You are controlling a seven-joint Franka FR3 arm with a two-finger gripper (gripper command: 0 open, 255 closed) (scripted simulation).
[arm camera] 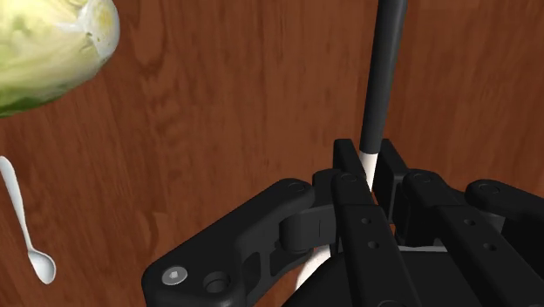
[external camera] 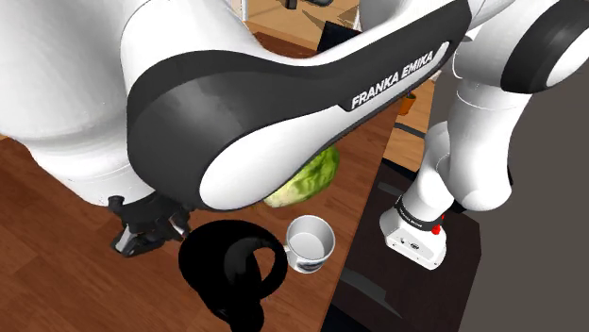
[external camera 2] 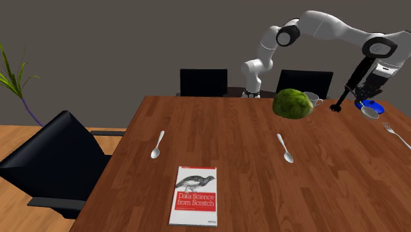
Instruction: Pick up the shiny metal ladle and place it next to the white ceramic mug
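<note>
Wrist view: pincer clamping ladle, handle projecting ahead; mug sitting toward second exterior view's right.

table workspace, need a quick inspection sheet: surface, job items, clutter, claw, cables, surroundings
surface: brown wooden table, no spills seen
job's things: ladle, black handle clasped in the claw; white mug upright beside the lettuce
clutter: green lettuce; spoon; second spoon; fork at the second exterior view's right edge; red and white book
grippers: claw shut on the ladle's handle
cables: nothing seen
surroundings: black chair at the table's side, two more at its far end; plant; grey wall; wooden floor
</note>
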